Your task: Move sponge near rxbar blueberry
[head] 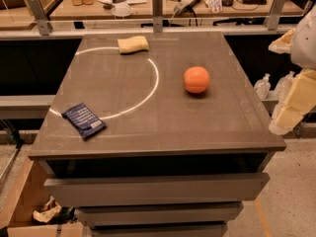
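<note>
The pale yellow sponge (133, 44) lies at the far edge of the grey table (163, 127), left of centre. The dark blue rxbar blueberry (83, 120) lies flat near the table's front left corner, on a white arc drawn on the top. My gripper (290, 107) hangs off the table's right side, level with its front half. It is far from both the sponge and the bar and touches neither.
An orange ball (197, 79) sits right of centre, between my gripper and the sponge. Drawers (153, 189) stick out below the table's front edge. A cluttered workbench (163, 4) and metal posts stand behind. A cardboard box (34, 216) is on the floor at the left.
</note>
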`<action>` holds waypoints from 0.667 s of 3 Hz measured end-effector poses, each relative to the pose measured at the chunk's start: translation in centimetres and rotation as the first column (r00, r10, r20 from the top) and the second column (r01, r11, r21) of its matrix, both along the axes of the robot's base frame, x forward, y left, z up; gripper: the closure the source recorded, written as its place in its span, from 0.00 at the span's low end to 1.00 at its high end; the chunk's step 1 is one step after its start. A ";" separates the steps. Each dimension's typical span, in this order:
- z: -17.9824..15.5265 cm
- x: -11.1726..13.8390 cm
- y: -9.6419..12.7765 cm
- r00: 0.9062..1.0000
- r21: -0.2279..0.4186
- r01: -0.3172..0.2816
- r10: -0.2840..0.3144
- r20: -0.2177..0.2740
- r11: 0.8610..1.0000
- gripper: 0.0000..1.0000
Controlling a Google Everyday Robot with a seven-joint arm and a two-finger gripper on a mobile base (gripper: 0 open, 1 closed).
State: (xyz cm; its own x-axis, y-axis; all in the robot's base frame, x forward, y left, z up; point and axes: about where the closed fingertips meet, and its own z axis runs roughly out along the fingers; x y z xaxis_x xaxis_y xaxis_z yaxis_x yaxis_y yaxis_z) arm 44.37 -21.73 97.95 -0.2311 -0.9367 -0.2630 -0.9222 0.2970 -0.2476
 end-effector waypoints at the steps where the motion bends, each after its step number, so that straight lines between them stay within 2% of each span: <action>1: 0.8 2.8 -0.7 0.998 0.153 0.014 -0.025 0.066 0.988 0.00; 2: 2.0 7.8 -0.6 0.985 0.368 -0.009 -0.056 0.164 0.930 0.00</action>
State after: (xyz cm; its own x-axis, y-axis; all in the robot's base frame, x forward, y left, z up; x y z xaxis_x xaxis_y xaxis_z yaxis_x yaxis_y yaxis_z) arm 52.13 -22.35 99.92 -0.1741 -0.7622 -0.6235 -0.8679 0.4179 -0.2685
